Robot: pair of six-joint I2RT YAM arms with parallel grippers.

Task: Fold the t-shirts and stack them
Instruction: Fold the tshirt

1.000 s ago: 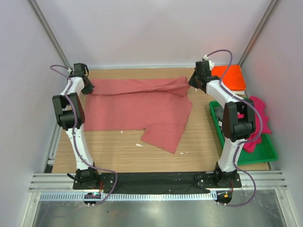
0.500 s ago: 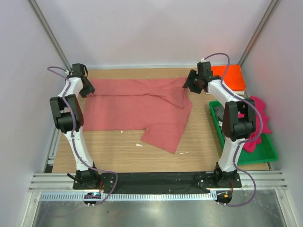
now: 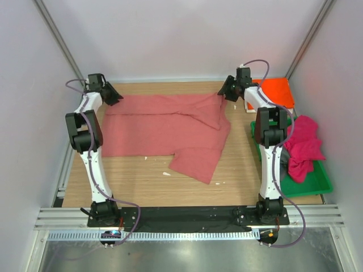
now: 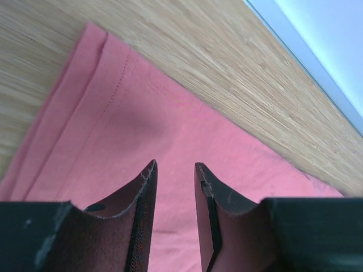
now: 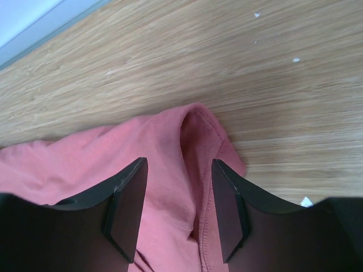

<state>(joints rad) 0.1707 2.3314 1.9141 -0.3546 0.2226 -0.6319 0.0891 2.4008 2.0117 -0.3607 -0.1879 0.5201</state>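
Tabletop (image 3: 142, 178) is light wood grain, boxed in by pale walls (image 3: 170, 39) on three sides, with grey metal posts (image 3: 57, 34) running up the far corners. Few white specks (image 3: 167, 173) on the wood near the shirt's lower flap. Black base strip (image 3: 181, 215) and aluminium rail (image 3: 57, 218) sit at the near edge under both arms.

Your left arm (image 3: 95, 173) stands tall along the left edge, elbow bent, wrist reaching into the far left corner. Your left gripper (image 4: 174, 165) is open, narrow gap between the jaws, nothing pinched. Directly under and ahead of its tips lies the salmon-red t-shirt (image 3: 164, 127), a stitched hem running off to the tool's left. Beyond that is bare wood, then the wall base. From there the shirt spreads flat toward your right gripper, one flap lying toward the near side.

Your right arm (image 3: 271, 170) stands upright too, forearm stretched to the far right part of the table. Your right gripper (image 5: 178, 164) is open, jaws well apart, holding nothing. A rumpled corner fold of the same shirt sits beneath and between the jaws; can't tell if the pads touch it. Bare wood ahead of the tips.

Right of that gripper, the orange tray (image 3: 275, 92) lies by the far wall. Back beside the right arm is the green tray (image 3: 317, 181), with the magenta t-shirt (image 3: 303, 148) heaped in and over it.
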